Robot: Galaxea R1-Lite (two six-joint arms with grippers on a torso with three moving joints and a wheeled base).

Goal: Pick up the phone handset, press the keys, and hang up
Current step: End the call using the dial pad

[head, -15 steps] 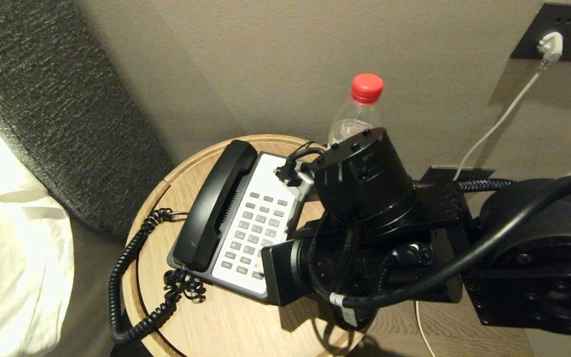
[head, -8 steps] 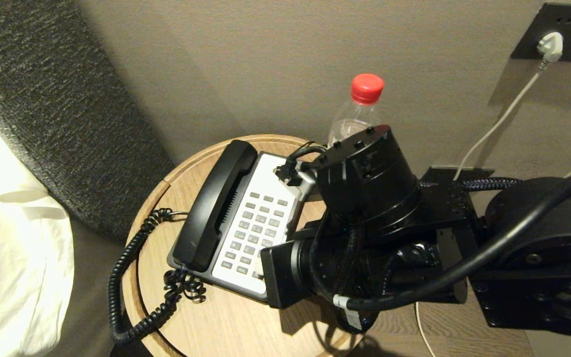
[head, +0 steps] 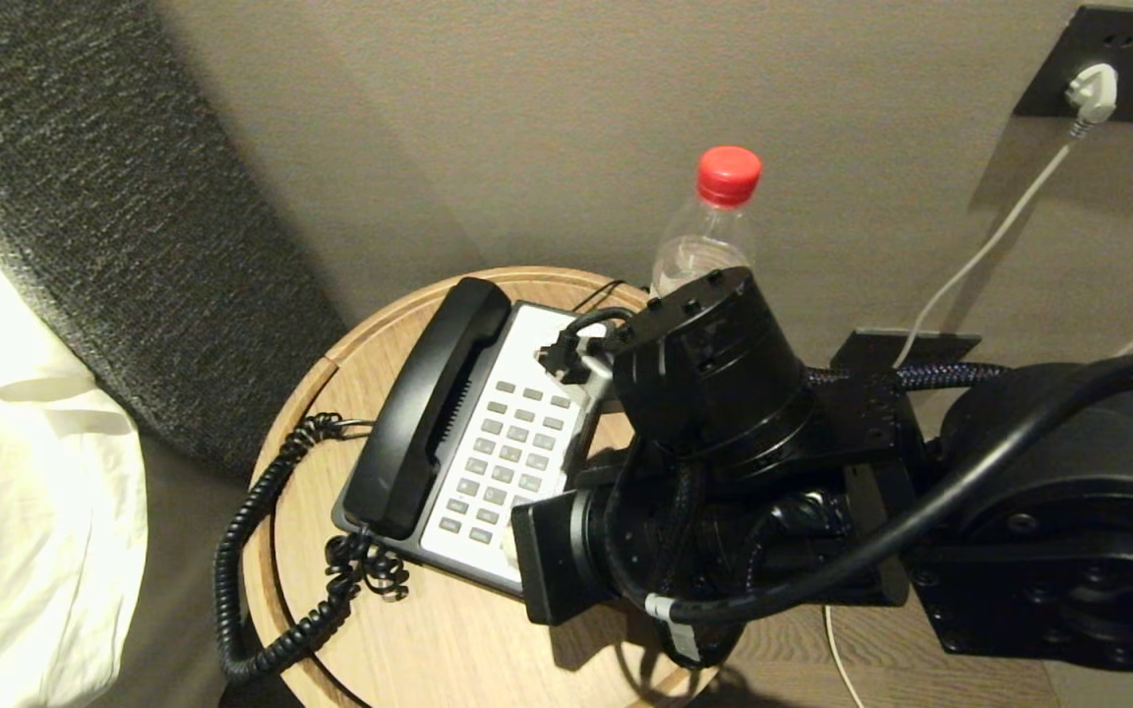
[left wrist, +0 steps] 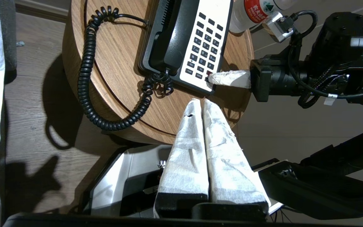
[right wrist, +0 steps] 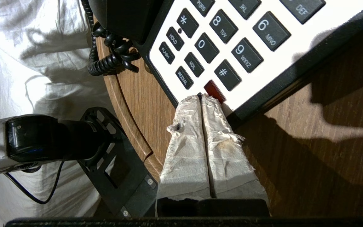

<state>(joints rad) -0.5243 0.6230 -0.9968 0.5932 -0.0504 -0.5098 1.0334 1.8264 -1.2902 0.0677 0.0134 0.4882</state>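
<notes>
Round wooden table [head: 448, 639] carrying black-and-white keypad phone base [head: 512, 442] | long glossy black phone handset [head: 426, 405] lying in cradle at base's 9 o'clock | right hand [right wrist: 201, 98], fingers pressed together, tips touching base's red key [right wrist: 213, 90] at 5 o'clock corner | left hand [left wrist: 199, 102] pressed together, hovering near table's edge.

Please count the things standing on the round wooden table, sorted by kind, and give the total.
Telephone (base with phone handset on its cradle): 1
Plastic bottle with red cap: 1
Total: 2
</notes>
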